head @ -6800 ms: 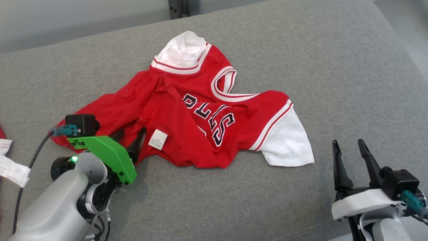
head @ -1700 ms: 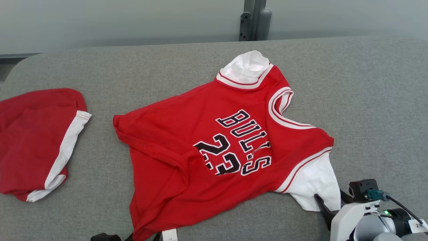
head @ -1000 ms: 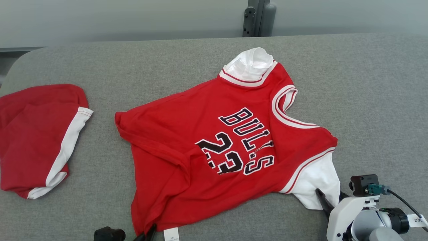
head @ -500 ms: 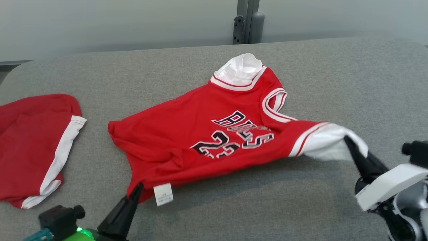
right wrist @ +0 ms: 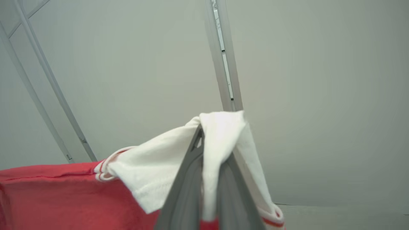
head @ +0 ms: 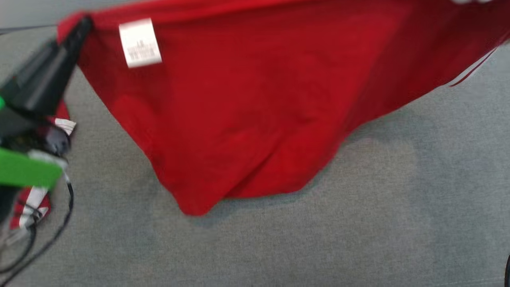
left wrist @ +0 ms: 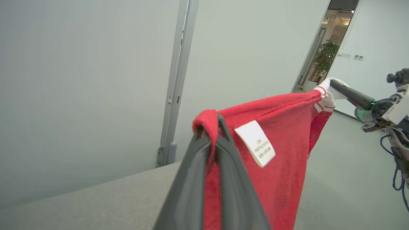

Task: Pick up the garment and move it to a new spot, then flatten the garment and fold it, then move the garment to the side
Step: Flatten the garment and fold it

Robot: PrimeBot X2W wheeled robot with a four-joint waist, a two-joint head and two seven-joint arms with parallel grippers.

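The garment (head: 247,103) is a red jersey with white sleeves, held up and stretched between both grippers. Its lowest fold hangs just above or on the grey surface. My left gripper (head: 81,28) is shut on a red hem corner beside the white label (head: 139,42). In the left wrist view, that gripper (left wrist: 213,126) pinches the red hem (left wrist: 287,105), and the right gripper (left wrist: 334,85) holds the far end. The right wrist view has my right gripper (right wrist: 204,134) shut on the white sleeve (right wrist: 153,172).
A grey padded surface (head: 358,223) spreads below the garment. Another red and white piece of clothing (head: 30,205) lies at the left behind my left arm and its cable (head: 59,223). A pale wall with a metal post (left wrist: 175,80) stands behind.
The right gripper shut on the white sleeve. Both grippers then lifted the garment off the surface and pulled it taut. The head view has shifted closer.
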